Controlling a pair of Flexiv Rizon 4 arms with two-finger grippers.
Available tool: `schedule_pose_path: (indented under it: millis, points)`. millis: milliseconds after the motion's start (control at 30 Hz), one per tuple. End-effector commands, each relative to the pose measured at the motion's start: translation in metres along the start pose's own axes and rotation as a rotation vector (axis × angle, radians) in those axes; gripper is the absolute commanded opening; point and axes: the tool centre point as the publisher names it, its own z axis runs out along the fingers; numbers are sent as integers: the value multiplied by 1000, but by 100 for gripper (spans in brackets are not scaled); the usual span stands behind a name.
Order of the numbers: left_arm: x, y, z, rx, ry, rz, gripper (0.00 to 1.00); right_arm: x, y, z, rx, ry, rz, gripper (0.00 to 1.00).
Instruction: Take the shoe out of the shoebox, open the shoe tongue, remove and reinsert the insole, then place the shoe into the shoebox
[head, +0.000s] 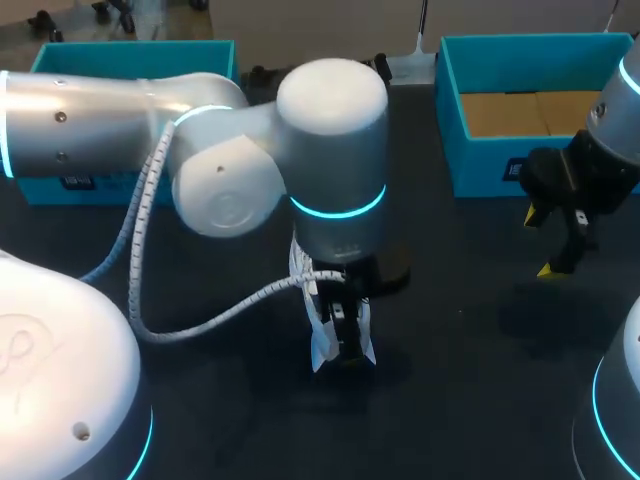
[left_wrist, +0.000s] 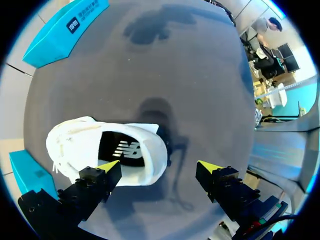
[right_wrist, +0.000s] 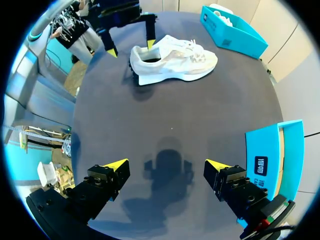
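At your left, a teal shoebox (head: 130, 60) sits at the back of the worktop (head: 470, 330). Your left tool (left_wrist: 157, 167) hangs open over the white sneaker (left_wrist: 75, 142), which stands on the worktop outside both boxes, with one yellow tip at its heel opening. Farther right is a second teal shoebox (head: 530, 100). Your right tool (right_wrist: 167, 165) is open above the dark worktop.

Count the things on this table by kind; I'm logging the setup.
White shoes: 2
Teal boxes: 2
Grippers: 2
Total: 6
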Motion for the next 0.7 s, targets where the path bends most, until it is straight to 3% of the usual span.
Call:
schedule_pose_path:
  millis: [33, 300, 600, 700]
  points:
    - [0, -5, 14, -6, -4, -5, 100, 1, 0, 0, 1, -1, 0, 100]
    - [-6, -12, 35, -19, -3, -5, 100, 1, 0, 0, 1, -1, 0, 100]
    - [-7, -13, 55, -30, 26, -12, 60, 1, 0, 0, 1, -1, 0, 100]
    - [-4, -12, 60, -33, 39, -7, 55, 1, 0, 0, 1, -1, 0, 100]
